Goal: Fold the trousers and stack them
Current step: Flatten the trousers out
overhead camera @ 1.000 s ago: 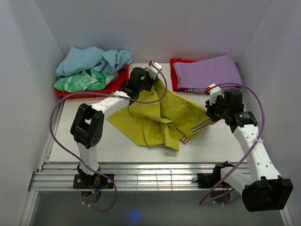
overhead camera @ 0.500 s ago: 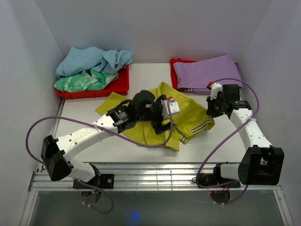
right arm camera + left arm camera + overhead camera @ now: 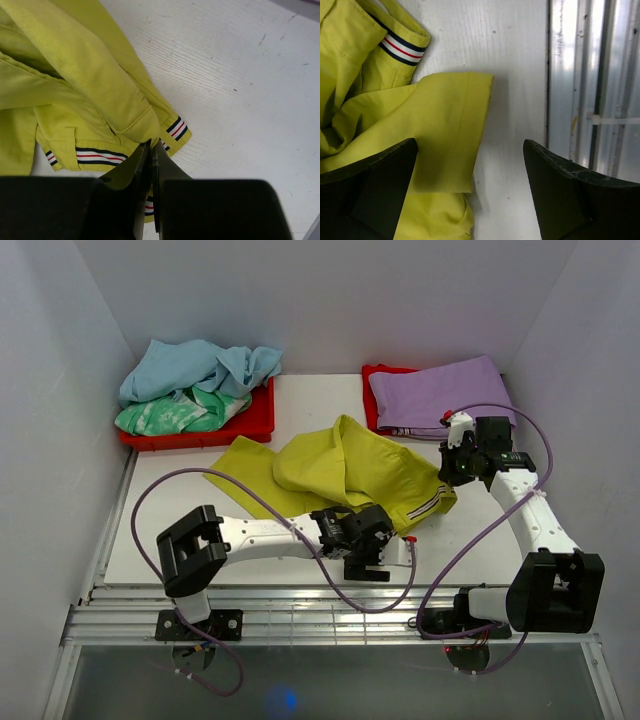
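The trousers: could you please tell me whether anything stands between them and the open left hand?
Nothing visible does. The left hand is open directly above a hem of the trousers, with only bare table beside the cloth.

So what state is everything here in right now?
yellow trousers: crumpled, unfolded, on table
left gripper: open, holding nothing
right gripper: shut, pinching the trousers
lilac garment: folded flat
light blue garment: heaped in red tray
green patterned garment: heaped, same tray
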